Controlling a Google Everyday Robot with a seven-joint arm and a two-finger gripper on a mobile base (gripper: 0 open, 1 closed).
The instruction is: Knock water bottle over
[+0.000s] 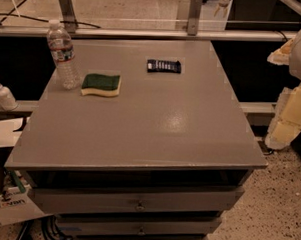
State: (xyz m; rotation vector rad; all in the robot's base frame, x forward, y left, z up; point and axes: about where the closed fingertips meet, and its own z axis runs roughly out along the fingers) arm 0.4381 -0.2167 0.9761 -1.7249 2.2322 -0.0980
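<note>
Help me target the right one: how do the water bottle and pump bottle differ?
The water bottle is clear, ribbed, labelled; the pump bottle is white. The water bottle is taller, with a cap; the pump bottle has a pump top. The water bottle stands on the table; the pump bottle on a ledge beside it. Both are upright. The gripper is at the right edge.

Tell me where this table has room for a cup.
Bare: the table in front of the sponge and black packet, and its right side. Crowded: back left, water bottle beside sponge. The tool hangs beyond the right edge.
</note>
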